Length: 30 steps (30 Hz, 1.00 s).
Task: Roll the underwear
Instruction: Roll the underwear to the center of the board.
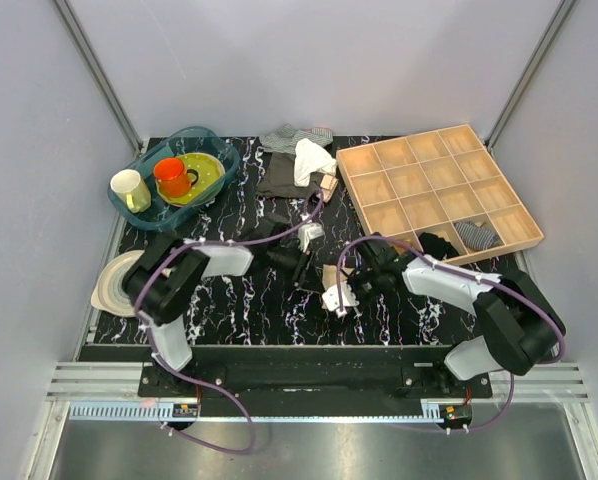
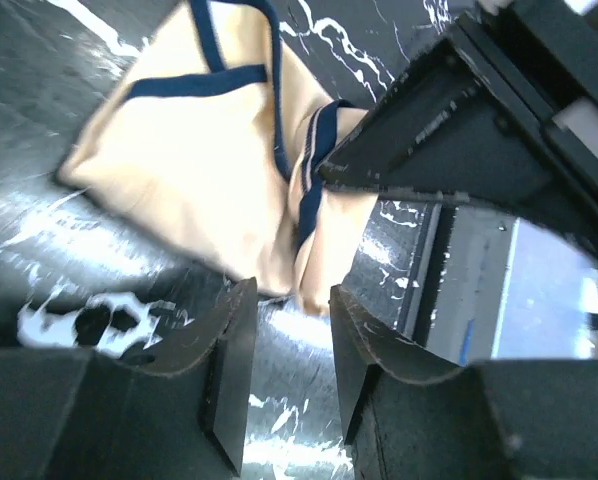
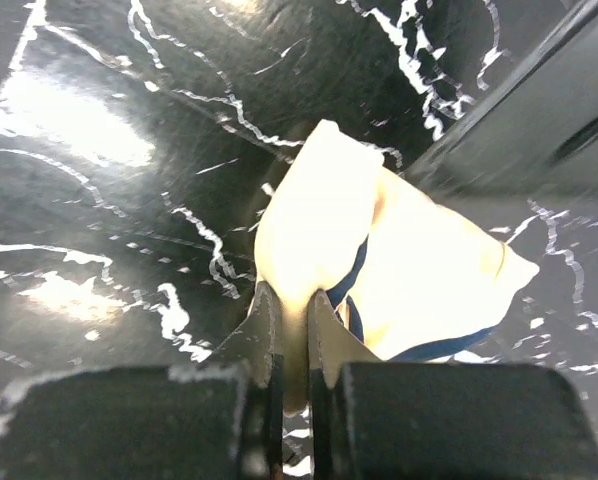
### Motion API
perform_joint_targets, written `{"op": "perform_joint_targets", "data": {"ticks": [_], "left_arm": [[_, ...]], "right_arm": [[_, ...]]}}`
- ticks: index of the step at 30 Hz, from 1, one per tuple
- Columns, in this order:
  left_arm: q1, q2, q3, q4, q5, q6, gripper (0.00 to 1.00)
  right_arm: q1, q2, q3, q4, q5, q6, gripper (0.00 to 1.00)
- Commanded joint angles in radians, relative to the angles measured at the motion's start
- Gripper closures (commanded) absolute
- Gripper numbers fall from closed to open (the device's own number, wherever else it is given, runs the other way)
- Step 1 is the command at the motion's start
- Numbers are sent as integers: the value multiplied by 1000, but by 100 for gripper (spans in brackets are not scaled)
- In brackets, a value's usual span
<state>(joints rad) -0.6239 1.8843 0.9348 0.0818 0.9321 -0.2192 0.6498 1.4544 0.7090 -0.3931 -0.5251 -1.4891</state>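
The underwear (image 1: pixel 335 288) is a small pale beige piece with dark edging, lying crumpled on the black marbled table between the two arms. My right gripper (image 3: pixel 291 300) is shut on a fold at its edge, and the rest of the fabric (image 3: pixel 419 270) spreads beyond the fingers. In the top view the right gripper (image 1: pixel 355 284) sits at the cloth's right side. My left gripper (image 2: pixel 291 295) is open and empty, its fingertips just short of the near edge of the underwear (image 2: pixel 209 150). In the top view the left gripper (image 1: pixel 301 266) is just left of the cloth.
A wooden compartment tray (image 1: pixel 434 190) stands at the back right with dark and striped garments (image 1: pixel 476 235) in its near cells. A blue basin (image 1: pixel 174 175) with cups and a plate is back left. A heap of clothes (image 1: pixel 294 160) lies at the back. A white plate (image 1: pixel 112 282) sits far left.
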Motion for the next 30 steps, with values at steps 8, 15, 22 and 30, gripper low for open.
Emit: {"op": "perform_joint_targets", "data": {"ticks": [8,15,22,30], "left_arm": [[-105,-366,-444,619,-280,306,58],[-255,-295,-257,342,-374,570,55],[-319,-179,-88,148,-401,722,54],[-375,-143,-83,159,-397,738,54]], "right_arm": [[-183,269,326,-665,-199,-19,100],[-246,431,452,-787,-250,-46,99],[-283,458,455,-796,-262,-30,98],[-297,474,460,-787,-271,-19,96]]}}
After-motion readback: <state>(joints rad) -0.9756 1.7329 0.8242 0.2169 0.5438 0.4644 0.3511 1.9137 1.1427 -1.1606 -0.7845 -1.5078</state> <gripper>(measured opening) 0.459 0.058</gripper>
